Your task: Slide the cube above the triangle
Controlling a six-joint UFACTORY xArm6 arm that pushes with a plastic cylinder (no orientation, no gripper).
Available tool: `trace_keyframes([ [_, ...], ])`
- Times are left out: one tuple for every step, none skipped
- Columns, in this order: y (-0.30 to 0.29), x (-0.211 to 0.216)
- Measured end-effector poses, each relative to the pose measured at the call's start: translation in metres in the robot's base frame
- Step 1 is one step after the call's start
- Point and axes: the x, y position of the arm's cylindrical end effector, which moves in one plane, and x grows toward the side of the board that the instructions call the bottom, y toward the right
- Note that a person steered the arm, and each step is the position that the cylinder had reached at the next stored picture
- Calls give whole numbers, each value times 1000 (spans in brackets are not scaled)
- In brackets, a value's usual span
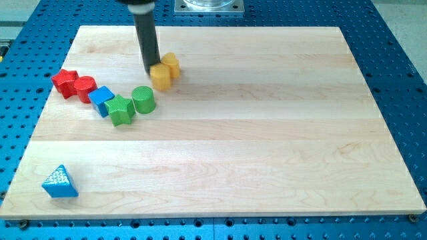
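Observation:
A blue cube point(101, 99) lies at the view's left, in a curved row of blocks. A blue triangle point(60, 182) lies near the board's bottom left corner, well below the cube. My tip point(152, 71) stands at the view's upper left, touching the left side of a yellow block point(161, 76). The tip is up and to the right of the blue cube, apart from it.
A second yellow block point(171, 63) sits just behind the first. A red star-like block point(65, 81) and a red cylinder point(85, 88) lie left of the cube. A green block point(120, 110) and a green cylinder point(143, 99) lie to its right. The wooden board point(267, 133) rests on a blue perforated table.

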Motion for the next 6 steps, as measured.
trace_keyframes([
  [-5,26],
  [-38,19],
  [-78,30],
  [-105,67],
  [-105,116],
  [-116,110],
])
